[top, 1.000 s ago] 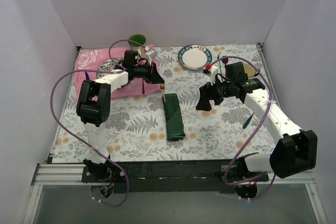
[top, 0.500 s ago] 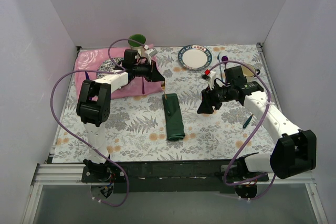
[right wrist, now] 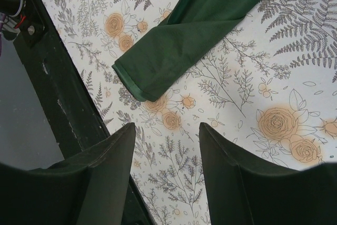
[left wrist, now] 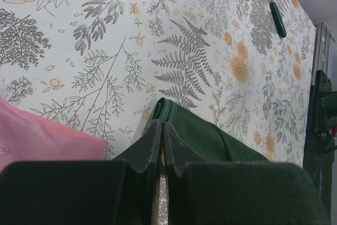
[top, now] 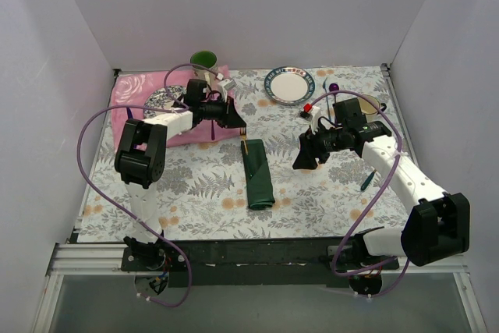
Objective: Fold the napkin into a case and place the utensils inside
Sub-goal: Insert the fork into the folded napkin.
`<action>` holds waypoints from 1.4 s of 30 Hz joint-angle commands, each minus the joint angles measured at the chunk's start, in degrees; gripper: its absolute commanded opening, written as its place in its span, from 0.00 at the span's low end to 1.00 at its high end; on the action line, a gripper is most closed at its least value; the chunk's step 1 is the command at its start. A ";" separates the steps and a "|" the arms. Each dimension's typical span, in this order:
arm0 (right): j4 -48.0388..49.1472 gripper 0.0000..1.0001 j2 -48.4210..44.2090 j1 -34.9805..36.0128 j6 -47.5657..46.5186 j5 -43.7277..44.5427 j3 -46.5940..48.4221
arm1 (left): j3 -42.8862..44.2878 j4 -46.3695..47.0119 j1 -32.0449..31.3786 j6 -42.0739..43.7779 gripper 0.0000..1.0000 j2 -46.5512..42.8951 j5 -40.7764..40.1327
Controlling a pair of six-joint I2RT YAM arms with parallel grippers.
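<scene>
The dark green napkin (top: pixel 258 175) lies folded into a long narrow strip at mid table; it also shows in the left wrist view (left wrist: pixel 210 140) and the right wrist view (right wrist: pixel 195 35). My left gripper (top: pixel 238 120) hovers just beyond the napkin's far end. Its fingers (left wrist: pixel 152 140) are pressed together on a thin gold sliver of a utensil (top: pixel 244 135) that reaches toward the napkin's far end. Another utensil (top: pixel 367 179), with a gold head and dark green handle, lies at the right; the left wrist view shows it too (left wrist: pixel 275 10). My right gripper (top: pixel 302 157) is open and empty, right of the napkin (right wrist: pixel 167 130).
A pink cloth (top: pixel 136 93) with a patterned dish (top: pixel 160 99) lies at the back left under the left arm. A green cup (top: pixel 204 59), a white plate (top: pixel 289 85) and a purple spoon (top: pixel 333 87) stand along the back. The black front rail (right wrist: pixel 42 77) lies near the right gripper.
The right gripper has drawn slightly nearer and away from the napkin. The left gripper stays shut and has barely shifted by the napkin's far end.
</scene>
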 commanded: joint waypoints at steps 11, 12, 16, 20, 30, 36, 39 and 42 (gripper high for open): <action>0.01 0.59 -0.21 -0.11 -0.45 -1.83 1.40 | -0.32 0.05 -0.62 -3.36 0.00 1.99 3.50; 0.01 0.59 -0.03 -0.11 -0.45 -1.83 1.49 | -0.58 0.14 -0.54 -3.71 0.00 2.17 3.68; -0.34 0.59 0.49 -0.20 -0.62 -1.92 1.84 | -1.46 0.75 -0.62 -5.38 0.00 2.26 3.94; -0.34 0.59 0.67 -0.11 -0.71 -2.10 1.75 | -1.99 0.67 -0.54 -6.17 0.00 2.08 3.85; 1.50 0.53 -0.64 -0.02 2.18 -4.73 -2.54 | -3.13 2.51 -1.06 -7.40 0.00 1.91 3.94; 5.62 0.21 -2.14 4.01 2.98 -5.70 -7.21 | -4.89 3.13 -1.41 -7.67 0.00 1.20 3.77; 8.26 0.13 -2.23 8.23 2.46 -4.48 -8.35 | -5.33 3.30 -1.50 -7.76 0.00 0.85 3.59; 9.76 0.05 -1.27 11.83 1.06 -2.54 -8.71 | -5.94 3.56 -1.50 -8.11 0.00 0.68 3.33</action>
